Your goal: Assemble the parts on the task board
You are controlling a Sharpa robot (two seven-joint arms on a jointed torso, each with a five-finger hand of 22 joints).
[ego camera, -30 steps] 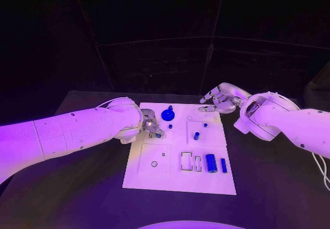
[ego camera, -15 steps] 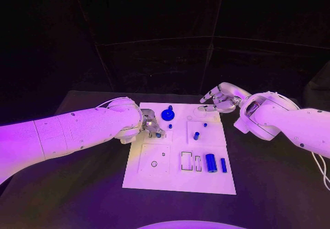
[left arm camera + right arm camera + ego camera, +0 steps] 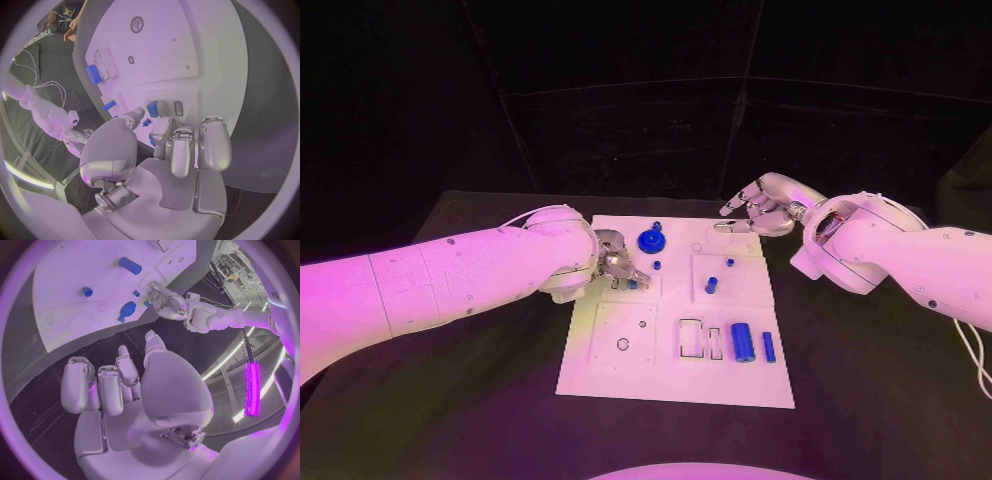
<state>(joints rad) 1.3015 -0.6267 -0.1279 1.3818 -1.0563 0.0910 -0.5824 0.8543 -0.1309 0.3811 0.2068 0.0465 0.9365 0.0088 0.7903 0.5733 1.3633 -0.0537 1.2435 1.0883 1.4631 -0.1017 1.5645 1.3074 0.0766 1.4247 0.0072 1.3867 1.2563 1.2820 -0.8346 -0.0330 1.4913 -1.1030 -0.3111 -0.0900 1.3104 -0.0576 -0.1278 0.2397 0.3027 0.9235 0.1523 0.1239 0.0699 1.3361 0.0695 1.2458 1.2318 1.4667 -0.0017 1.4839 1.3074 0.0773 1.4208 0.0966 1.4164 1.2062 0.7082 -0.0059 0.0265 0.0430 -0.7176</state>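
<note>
Left hand seems to pinch a small blue part over the task board, likely to seat it, while the right hand waits empty, fingers loosely apart.

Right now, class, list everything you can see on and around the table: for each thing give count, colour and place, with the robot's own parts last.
Table: one, black, under everything.
Task board: one, white, middle of the table.
Round disc part: one, blue, far end of the board.
Large cylinder part: one, blue, near right part of the board.
Slim bar part: one, blue, just right of the large cylinder.
Small parts: several, blue, mid-board.
Left hand: one, silver, fingers at a small blue part near the board's left edge.
Right hand: one, silver, above the board's far right corner, holding nothing.
</note>
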